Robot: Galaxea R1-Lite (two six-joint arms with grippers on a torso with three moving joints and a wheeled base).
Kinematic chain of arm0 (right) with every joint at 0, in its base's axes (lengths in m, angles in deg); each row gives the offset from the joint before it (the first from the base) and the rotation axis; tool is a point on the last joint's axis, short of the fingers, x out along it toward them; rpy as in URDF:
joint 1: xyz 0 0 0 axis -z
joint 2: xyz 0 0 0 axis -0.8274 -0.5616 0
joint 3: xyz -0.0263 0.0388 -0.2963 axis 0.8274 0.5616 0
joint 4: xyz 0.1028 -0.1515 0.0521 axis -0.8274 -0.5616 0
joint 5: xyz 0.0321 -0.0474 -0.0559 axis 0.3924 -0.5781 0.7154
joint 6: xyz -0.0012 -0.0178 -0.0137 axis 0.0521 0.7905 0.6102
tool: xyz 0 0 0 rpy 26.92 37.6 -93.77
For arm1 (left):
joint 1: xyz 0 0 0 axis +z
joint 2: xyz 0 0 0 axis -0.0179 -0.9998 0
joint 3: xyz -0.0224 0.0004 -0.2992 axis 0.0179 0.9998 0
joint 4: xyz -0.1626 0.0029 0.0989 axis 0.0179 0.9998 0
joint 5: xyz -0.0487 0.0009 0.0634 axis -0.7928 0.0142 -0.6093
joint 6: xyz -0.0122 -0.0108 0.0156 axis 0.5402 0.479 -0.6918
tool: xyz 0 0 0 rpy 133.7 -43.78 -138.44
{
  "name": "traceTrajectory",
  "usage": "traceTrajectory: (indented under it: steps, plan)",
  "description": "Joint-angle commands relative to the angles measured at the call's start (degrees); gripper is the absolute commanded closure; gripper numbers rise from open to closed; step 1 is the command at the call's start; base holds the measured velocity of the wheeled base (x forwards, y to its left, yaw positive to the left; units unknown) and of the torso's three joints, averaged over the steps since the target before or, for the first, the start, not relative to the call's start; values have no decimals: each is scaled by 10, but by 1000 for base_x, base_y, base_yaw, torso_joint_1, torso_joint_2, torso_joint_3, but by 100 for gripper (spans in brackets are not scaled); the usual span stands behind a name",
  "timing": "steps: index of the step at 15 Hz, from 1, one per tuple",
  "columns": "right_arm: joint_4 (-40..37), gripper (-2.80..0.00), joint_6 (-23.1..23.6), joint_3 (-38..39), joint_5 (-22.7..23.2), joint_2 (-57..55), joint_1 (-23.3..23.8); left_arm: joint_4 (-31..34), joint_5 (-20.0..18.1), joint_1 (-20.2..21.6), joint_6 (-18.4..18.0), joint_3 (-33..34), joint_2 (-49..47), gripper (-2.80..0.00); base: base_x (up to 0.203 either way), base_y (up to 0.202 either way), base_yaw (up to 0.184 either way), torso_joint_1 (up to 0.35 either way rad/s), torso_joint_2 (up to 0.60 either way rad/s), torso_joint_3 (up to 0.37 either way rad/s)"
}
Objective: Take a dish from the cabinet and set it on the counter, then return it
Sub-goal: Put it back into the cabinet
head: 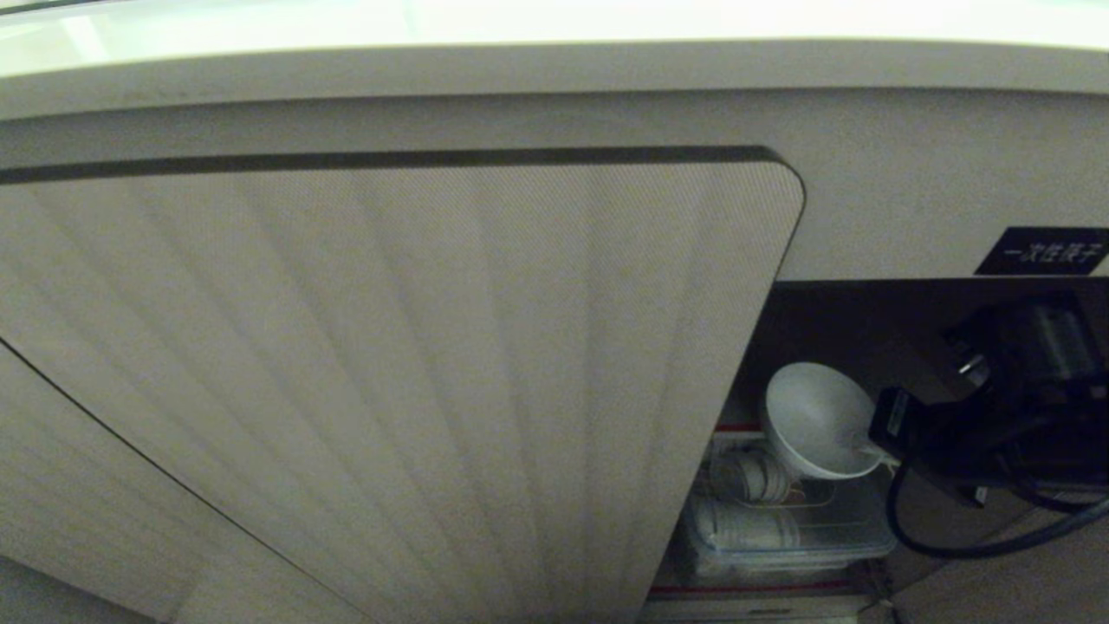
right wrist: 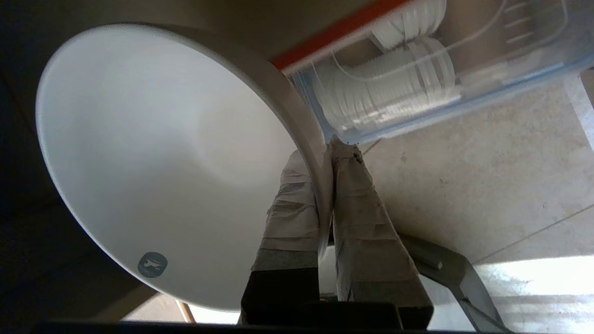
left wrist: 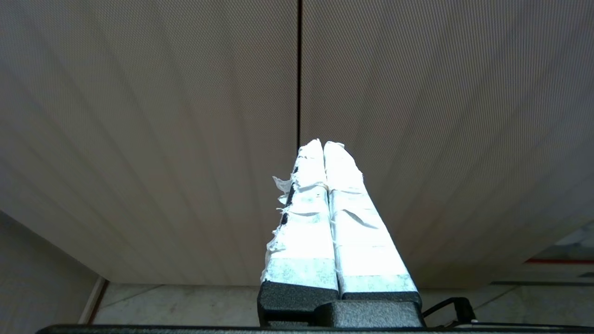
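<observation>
Dish: small plain white round bowl, tilted on edge, hollow facing camera in head view; small round grey-blue mark inside near rim; rim pinched between taped fingers of right gripper, one inside, one outside; held off shelf, before dark opening of cabinet; cabinet: beige ribbed door with rounded corner, red-edged shelf inside opening; bench: pale glossy slab edge above cabinet.

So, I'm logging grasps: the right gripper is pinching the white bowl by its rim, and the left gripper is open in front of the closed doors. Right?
Not quite. The left gripper is shut, its taped fingers pressed together, as the left wrist view shows. The rest holds: the right gripper pinches the white bowl by its rim, and the left faces the closed doors.
</observation>
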Motion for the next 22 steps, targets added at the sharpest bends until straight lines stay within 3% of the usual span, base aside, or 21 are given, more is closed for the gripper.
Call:
traceTrajectory:
  steps: [1,16,22]
  plan:
    - [-9,0,-2,-21,1,-19,1,0,0,0,1,0,0,0,0,0,0,0,0,0]
    - [-7,0,-5,-85,0,-90,15,0,0,0,1,0,0,0,0,0,0,0,0,0]
    - [10,0,-32,-107,-5,-112,15,0,1,0,1,0,0,0,0,0,0,0,0,0]
